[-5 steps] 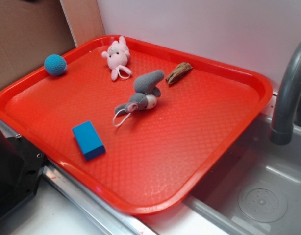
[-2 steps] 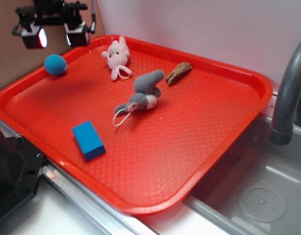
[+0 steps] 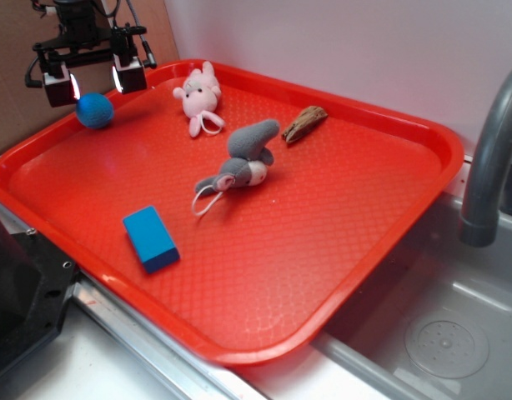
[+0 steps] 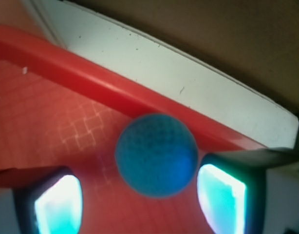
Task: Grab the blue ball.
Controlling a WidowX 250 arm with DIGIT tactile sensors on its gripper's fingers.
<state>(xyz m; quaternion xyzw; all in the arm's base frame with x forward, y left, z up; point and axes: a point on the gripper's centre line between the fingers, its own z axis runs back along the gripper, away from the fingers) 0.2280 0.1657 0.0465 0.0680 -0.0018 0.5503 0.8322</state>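
Blue ball sits midway along the left edge of the red tray, right up against the raised rim; in wrist view the ball nearly touches the rim, so no room on that side, open tray floor on the other. Round, so no long axis or heading to speak of.

Gripper hangs just above the ball, fingers spread, one either side; wrist view shows gripper pads flanking it w/ gaps both sides, not touching.

Rest of tray: pink plush toy near the far edge, close to the far-left corner. Gray plush toy mid-tray. Brown piece by the far edge. Blue block toward the near-left edge. All well apart from the ball. Faucet and sink off the tray's right edge.
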